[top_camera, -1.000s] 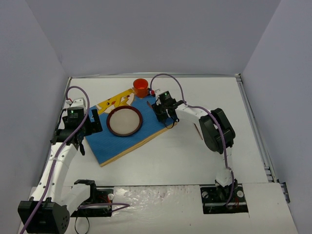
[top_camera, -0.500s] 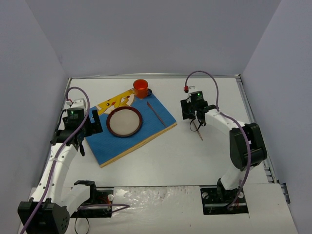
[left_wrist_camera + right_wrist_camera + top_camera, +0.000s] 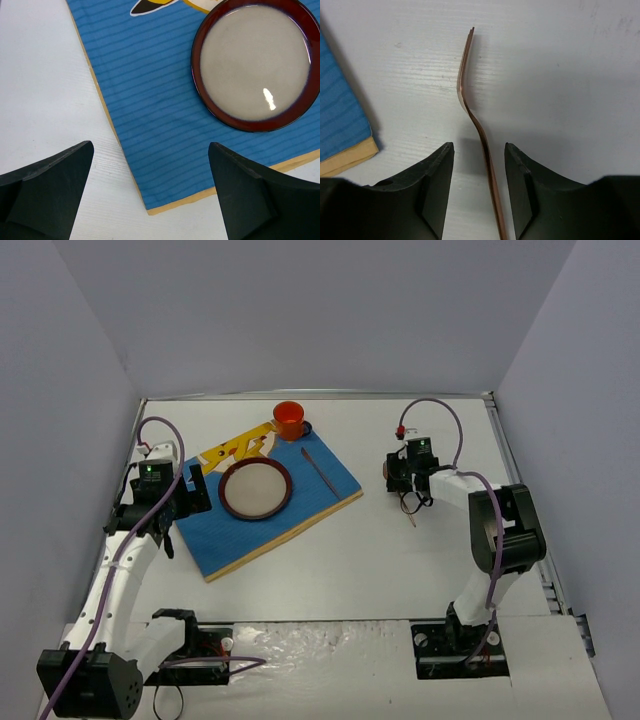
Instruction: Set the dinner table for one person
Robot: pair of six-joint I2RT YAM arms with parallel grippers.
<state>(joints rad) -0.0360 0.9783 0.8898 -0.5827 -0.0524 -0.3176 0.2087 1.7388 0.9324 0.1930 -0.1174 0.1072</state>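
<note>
No writing or numbers can be read.

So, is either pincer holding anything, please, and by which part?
Nothing yet: the right pincer straddles the copper fork with gaps on either side, and the left pincer is open and empty.

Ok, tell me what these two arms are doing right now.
A place setting is being laid on the dinner table. The right gripper sits low over a thin copper-coloured utensil lying on the bare tabletop right of the blue placemat, with its jaws open either side of it. The left gripper hangs open by the placemat's left edge, holding nothing. A red-rimmed plate and another thin utensil lie on the placemat; an orange cup stands at its far edge.
</note>
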